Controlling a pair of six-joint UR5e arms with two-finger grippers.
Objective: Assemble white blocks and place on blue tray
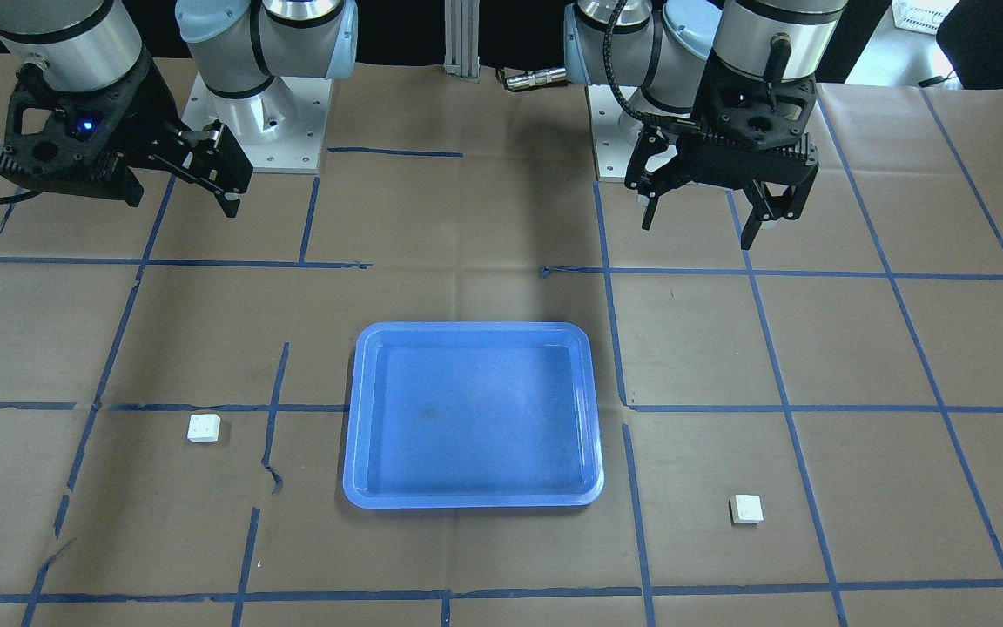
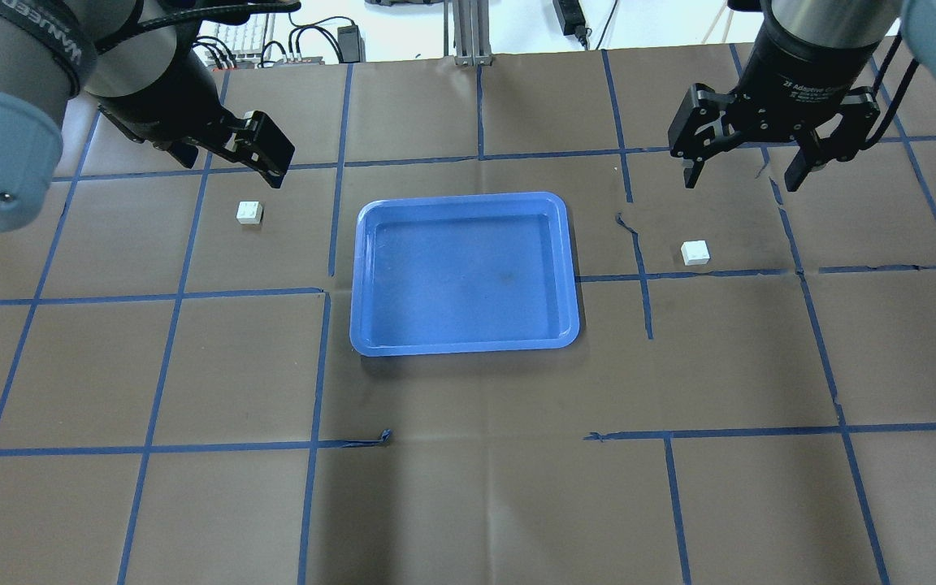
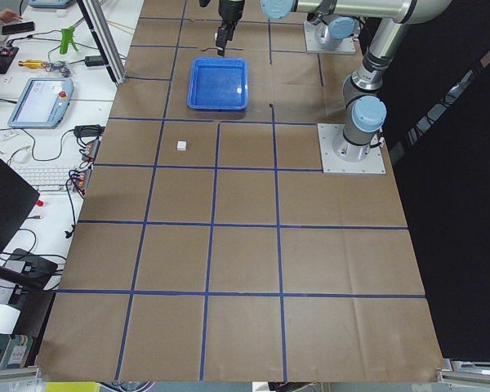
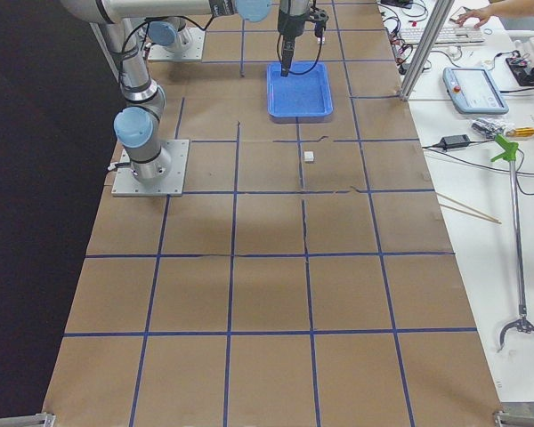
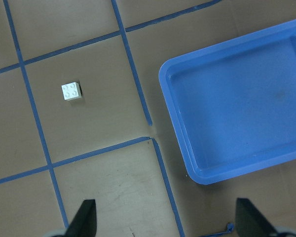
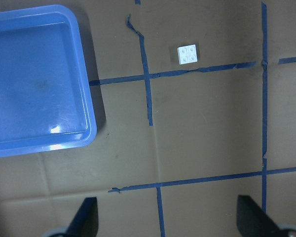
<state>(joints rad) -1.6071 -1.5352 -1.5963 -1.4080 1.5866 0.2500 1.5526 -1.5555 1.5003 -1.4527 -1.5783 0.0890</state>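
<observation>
- Start state of the assembly: no block is joined yet and none lies on the blue tray (image 2: 465, 272), which sits at centre frame in the overhead view on the brown paper (image 2: 468, 487).
- Left white block (image 2: 249, 212): upper left of the overhead view, studs up, apart from the tray's left rim and just below the left gripper (image 2: 269, 158) in the picture.
- Right white block (image 2: 695, 253): right of the tray, studs up, just above a blue tape line (image 2: 720, 274) and lower left of the right gripper (image 2: 743, 175).
- Jaws: both pairs stand apart with nothing between them. Each wrist view shows its fingertips (image 5: 86, 219) wide at the bottom edge.
- Step in hand, as judged: approach and pick. Each gripper should centre over its block, square its fingers to two flat sides and descend until the pads sit below the studs. This leaves studs and underside free for mating.
- Risk: an off-centre close on so small a block would likely twist or skid it.
</observation>
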